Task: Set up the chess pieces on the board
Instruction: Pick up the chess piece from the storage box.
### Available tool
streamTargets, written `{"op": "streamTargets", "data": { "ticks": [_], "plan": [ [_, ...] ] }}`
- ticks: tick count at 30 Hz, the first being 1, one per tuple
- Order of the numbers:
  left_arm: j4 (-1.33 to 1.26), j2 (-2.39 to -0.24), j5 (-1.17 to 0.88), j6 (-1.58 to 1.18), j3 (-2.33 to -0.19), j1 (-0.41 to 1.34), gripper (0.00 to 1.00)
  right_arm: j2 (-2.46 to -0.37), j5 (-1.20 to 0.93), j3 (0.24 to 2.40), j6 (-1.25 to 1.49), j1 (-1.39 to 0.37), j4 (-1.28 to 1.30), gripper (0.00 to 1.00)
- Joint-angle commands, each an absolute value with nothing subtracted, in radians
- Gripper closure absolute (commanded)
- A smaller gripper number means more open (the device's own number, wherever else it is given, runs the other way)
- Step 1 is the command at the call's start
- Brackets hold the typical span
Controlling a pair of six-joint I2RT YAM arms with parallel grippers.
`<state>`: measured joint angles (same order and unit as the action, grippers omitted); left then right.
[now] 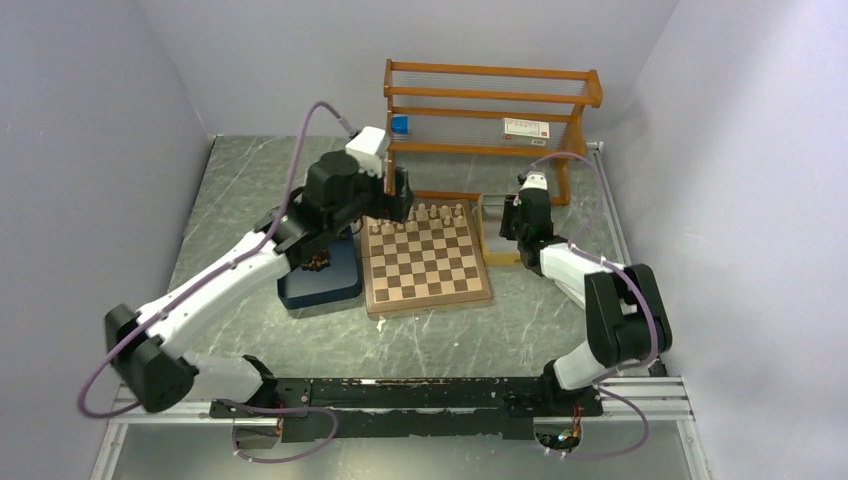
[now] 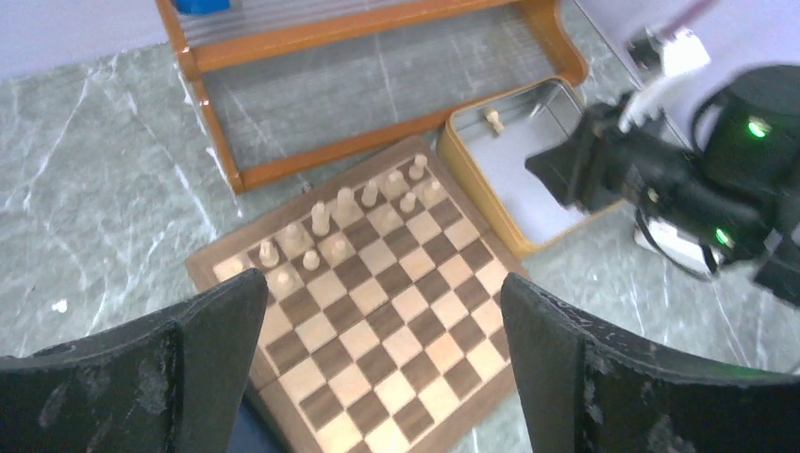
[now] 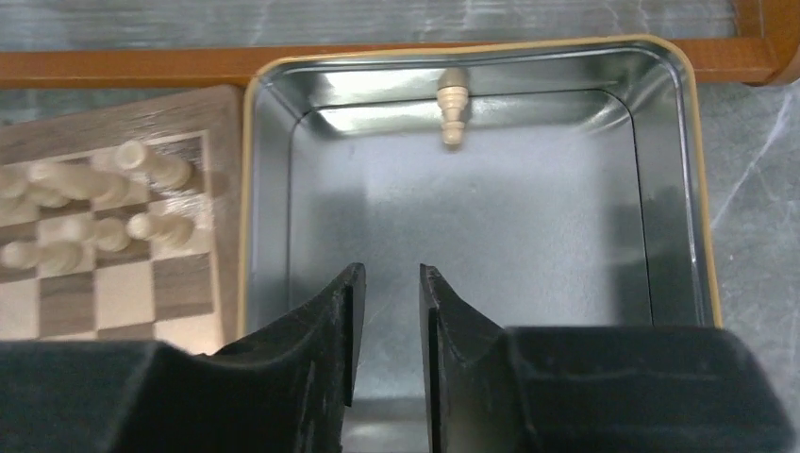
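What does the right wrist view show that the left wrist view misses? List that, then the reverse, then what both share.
Only right wrist: how the right gripper stands, jaws a narrow gap apart with nothing between, and the whole floor of the tray.
Only left wrist: the left gripper spread wide, most of the board, the right arm by the tray, a blue block on the rack.
Both: the tray, one cream piece in it, the board's cream pieces, the rack.
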<state>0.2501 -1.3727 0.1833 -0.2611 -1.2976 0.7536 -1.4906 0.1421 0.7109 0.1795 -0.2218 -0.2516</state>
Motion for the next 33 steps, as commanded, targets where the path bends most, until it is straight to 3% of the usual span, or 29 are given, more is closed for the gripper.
{"op": "streamTargets", "data": {
  "ticks": [1, 7, 21, 33],
  "plan": [
    [0.348, -1.216, 0.145, -0.234, -1.169, 0.747, 0.02, -1.594, 0.138, 0.782, 0.118, -0.187, -0.319, 0.72],
    [0.369, -1.036, 0.259, -0.157, -1.001, 0.748, 0.02, -1.698, 0.129, 0.828, 0.081, -0.149, -0.370, 0.75],
    [0.420, -0.986, 0.312, -0.101, -0.946, 0.748, 0.02, -1.898, 0.097, 1.036, 0.029, -0.118, -0.202, 0.61],
    [0.416, -0.966, 0.317, -0.103, -0.940, 0.747, 0.02, -1.984, 0.080, 1.113, 0.010, -0.112, -0.114, 0.66]
  ]
}}
